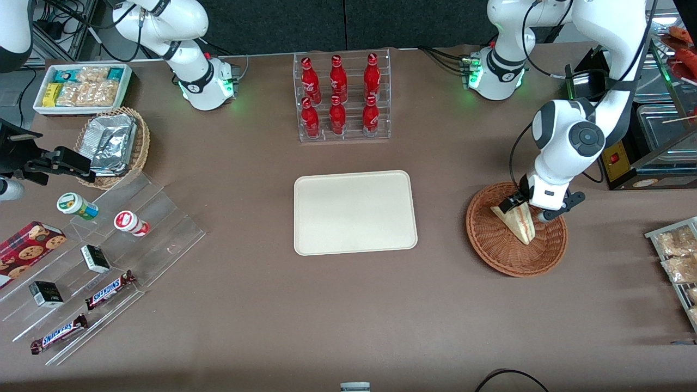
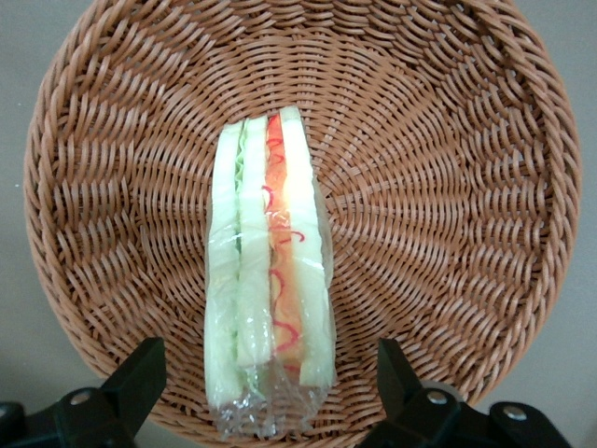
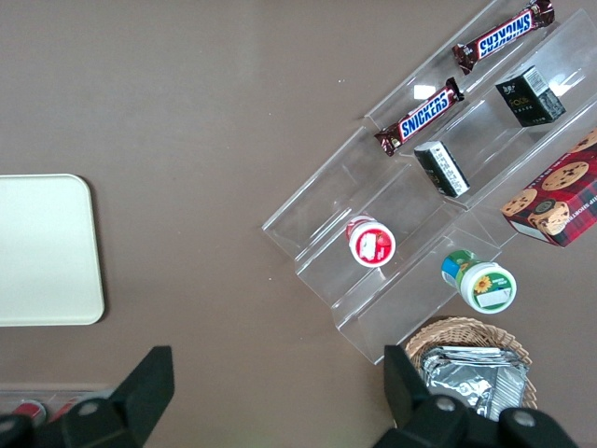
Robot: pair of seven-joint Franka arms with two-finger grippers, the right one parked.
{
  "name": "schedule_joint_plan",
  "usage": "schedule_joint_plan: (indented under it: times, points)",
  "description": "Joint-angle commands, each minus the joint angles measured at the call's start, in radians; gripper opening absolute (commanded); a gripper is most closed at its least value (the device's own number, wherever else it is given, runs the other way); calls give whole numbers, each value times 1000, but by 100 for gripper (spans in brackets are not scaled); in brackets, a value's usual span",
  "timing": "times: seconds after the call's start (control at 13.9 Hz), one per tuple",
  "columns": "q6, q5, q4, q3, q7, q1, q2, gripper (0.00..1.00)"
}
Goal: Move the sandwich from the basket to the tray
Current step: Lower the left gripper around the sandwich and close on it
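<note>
sandwich [image 2: 269,280] lies in the basket [image 2: 448,187], on edge. gripper [image 2: 270,387] spread wide astride it, gripping nothing. risk: slick wrap and soft bread could slip or squash when closing, or it tips sideways.

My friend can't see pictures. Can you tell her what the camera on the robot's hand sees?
A wrapped sandwich lies in a round brown wicker basket, its red and green filling showing between pale bread slices. The open gripper hangs just above it, one black finger on each side of the sandwich's end.
</note>
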Motion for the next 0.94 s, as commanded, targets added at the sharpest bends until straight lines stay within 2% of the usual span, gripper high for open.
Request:
schedule_joint_plan:
  times: [0.0,0.65,0.72,0.79,0.86]
  points:
    - [32,9,-5,3,-20,-5,2,100]
    - [49,12,-4,6,-20,-5,11,94]
    - [49,12,-4,6,-20,-5,11,81]
    - [49,12,-5,8,-19,-5,11,42]
    - [49,12,-5,6,-19,-5,8,17]
